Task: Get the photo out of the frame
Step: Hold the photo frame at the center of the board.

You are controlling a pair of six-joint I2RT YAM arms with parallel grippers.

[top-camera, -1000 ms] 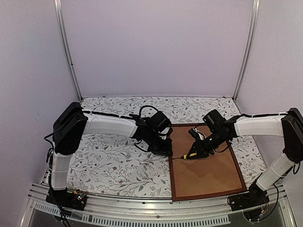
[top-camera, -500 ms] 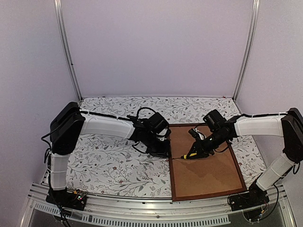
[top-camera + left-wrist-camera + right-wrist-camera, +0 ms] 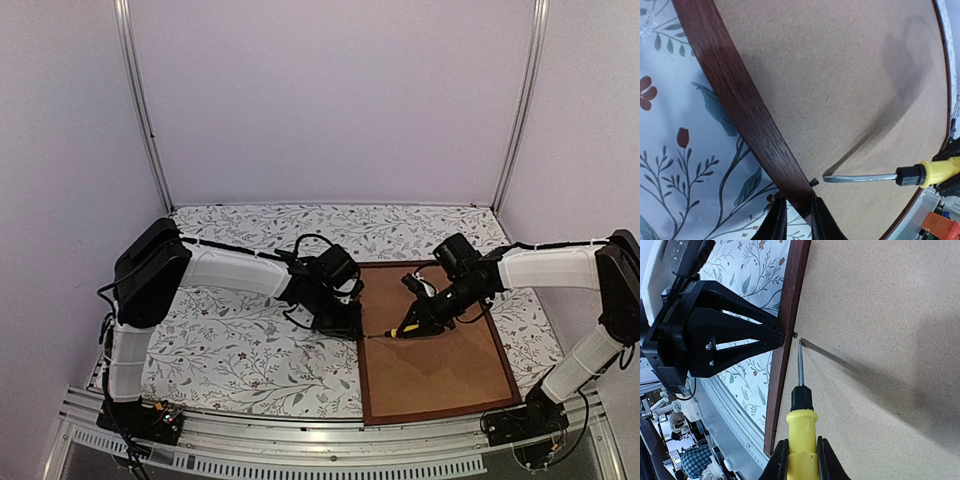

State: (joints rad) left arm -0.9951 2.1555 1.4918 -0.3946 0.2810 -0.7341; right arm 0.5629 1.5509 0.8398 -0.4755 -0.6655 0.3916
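The frame [image 3: 441,414] of dark reddish-brown wood lies face down on the table, its brown backing board [image 3: 440,365] turned up. The photo is hidden under that board. My left gripper's fingertips are both at the outer side of the frame's left rail [image 3: 740,100]. My right gripper [image 3: 425,318] is shut on a yellow-handled screwdriver [image 3: 801,430]. The screwdriver's steel tip [image 3: 827,178] lies flat on the board, just short of a small black tab [image 3: 813,182] at the rail's inner edge, close to the left fingers [image 3: 782,337].
A floral cloth [image 3: 240,340] covers the table around the frame. White walls with metal posts [image 3: 140,110] close in the back and sides. A metal rail [image 3: 300,445] runs along the near edge beside the arm bases.
My left gripper's jaws have narrowed beside the frame's left rail and the arm has shifted slightly. The right gripper and the screwdriver have hardly moved.
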